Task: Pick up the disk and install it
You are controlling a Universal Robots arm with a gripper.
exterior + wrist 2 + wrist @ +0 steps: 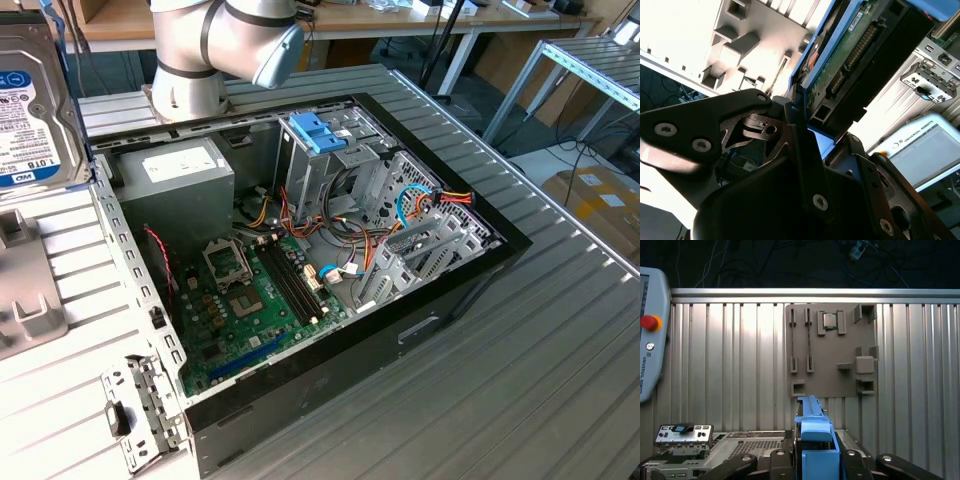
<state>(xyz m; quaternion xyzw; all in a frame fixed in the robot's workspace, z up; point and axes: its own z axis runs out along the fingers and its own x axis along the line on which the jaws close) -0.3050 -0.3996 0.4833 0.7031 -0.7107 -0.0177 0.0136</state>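
- Gripper (807, 127) clamped shut on the disk (852, 52). The jaws are narrowed to the drive's thickness and apparently press its flat faces near one end. The light-blue rail (812, 422) sits between them in both wrist views.
- Disk hangs aloft at the exterior view's left, label toward the camera, above the grey holder plate (30, 300).
- Judged: the disk is lifted clear of the plate, and the end grip leaves the rest of the body free.
- Open computer case (400, 330) lies close by, and the disk is not in its drive cage (420, 235).
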